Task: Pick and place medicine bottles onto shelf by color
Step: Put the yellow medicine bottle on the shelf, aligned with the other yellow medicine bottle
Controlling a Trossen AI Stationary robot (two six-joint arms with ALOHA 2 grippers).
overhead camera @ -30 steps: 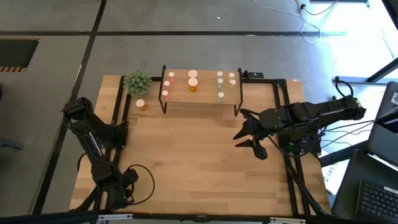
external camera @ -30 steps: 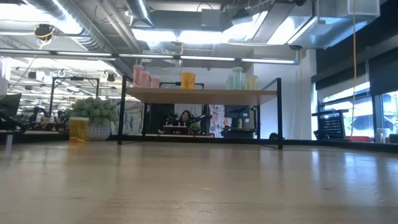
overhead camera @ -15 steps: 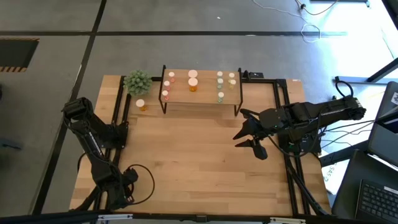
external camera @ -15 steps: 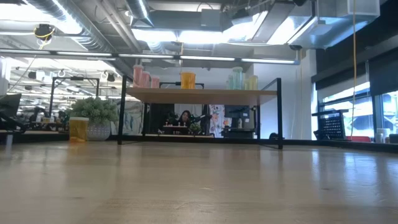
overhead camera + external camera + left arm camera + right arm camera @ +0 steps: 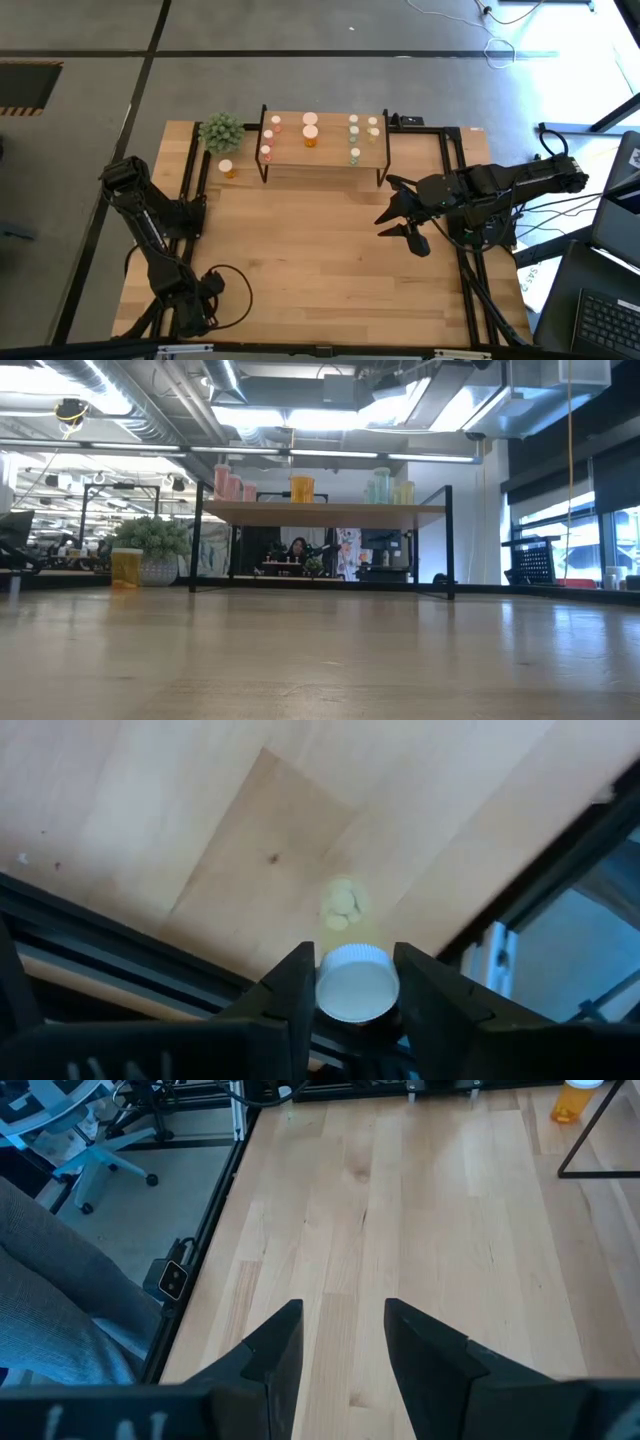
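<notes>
At the counter's [image 5: 180, 810] left edge, my left fingers [image 5: 290, 992] pinch the white cap [image 5: 357, 982] of a pale bottle [image 5: 343, 906]. It is probably light, rigid and slick, so a lower grip looks safer. My right fingers [image 5: 275, 1342] wait empty, parted.

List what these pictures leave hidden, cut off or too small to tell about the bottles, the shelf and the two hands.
- Bottle between the left hand's fingers: the left wrist view shows its white cap, which hides part of the pale body.
- Left hand: visible in the high view, its bottle hidden under it.
- Shelf bottles: too small in the high view to read labels.
- Low view: no arms visible.
- Right hand: open, empty.
</notes>
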